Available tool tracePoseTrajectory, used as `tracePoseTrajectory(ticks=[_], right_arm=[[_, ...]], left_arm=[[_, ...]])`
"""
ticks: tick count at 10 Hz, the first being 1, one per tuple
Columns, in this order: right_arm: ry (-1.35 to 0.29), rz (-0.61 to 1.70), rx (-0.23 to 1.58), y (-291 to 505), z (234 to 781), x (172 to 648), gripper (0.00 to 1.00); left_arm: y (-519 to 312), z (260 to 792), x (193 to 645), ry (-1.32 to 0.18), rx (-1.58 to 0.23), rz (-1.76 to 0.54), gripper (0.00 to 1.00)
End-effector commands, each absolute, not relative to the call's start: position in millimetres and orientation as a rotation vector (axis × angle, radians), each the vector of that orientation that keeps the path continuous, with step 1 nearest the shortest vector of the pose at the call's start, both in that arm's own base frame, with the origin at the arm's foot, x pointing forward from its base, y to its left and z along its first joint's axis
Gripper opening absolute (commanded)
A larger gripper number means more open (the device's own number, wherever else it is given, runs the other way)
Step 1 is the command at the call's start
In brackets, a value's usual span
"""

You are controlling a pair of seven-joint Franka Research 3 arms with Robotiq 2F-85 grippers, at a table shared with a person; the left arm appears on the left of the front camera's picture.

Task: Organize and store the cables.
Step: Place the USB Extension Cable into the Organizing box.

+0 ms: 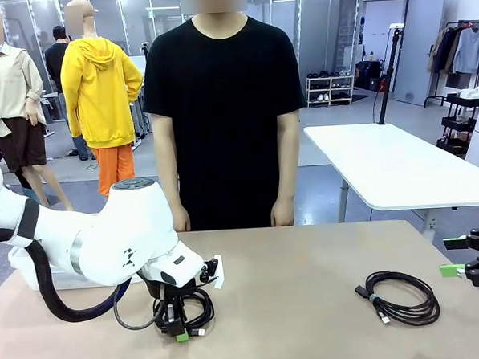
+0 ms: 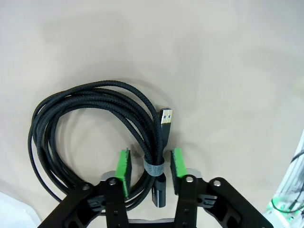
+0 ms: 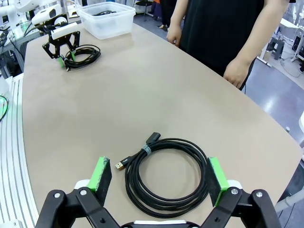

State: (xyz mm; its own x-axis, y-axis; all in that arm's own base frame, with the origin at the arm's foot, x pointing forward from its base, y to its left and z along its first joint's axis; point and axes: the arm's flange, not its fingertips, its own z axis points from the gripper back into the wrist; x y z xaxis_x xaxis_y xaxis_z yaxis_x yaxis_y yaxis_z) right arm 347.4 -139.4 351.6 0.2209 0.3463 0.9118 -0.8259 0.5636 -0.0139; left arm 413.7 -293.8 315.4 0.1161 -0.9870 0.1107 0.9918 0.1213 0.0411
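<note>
One black coiled cable [image 1: 200, 309] lies on the tan table at the near left. My left gripper [image 1: 180, 331] points down onto it. In the left wrist view the green pads [image 2: 124, 166] stand on either side of the cable's [image 2: 90, 95] strapped section, the jaws drawn in on that bundle beside its USB plug. The same cable [image 3: 85, 53] and left gripper [image 3: 66, 58] appear far off in the right wrist view. A second coiled cable [image 1: 406, 298] rests at the near right. My right gripper [image 1: 452, 257] hovers open beside it, and from above [image 3: 157, 176] its pads straddle that coil [image 3: 166, 202].
A clear plastic bin [image 3: 95, 12] with a dark cable inside stands at the table's left end, behind the left arm. A person in a black shirt stands at the far edge, hands [image 3: 236, 71] hanging by the tabletop. Bare tabletop [image 1: 309, 280] spreads between the two cables.
</note>
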Motion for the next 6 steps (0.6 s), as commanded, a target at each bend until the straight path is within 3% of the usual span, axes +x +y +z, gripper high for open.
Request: tracePoseTrajectory(ticks=[1, 2, 6], right_arm=[[-1.054, 0.842, 0.547, -137.0, 353.2, 348.0, 1.00], [-1.054, 0.842, 0.547, -137.0, 353.2, 348.0, 1.00], [-1.054, 0.842, 0.547, -137.0, 353.2, 348.0, 1.00]], left_arm=[[-288.1, 327.1, 409.8, -0.113, -0.038, -1.456, 0.04], [-287.2, 333.9, 408.5, -0.113, -0.029, -1.462, 0.00], [-267.6, 409.7, 402.9, -0.108, 0.015, -1.563, 0.00]])
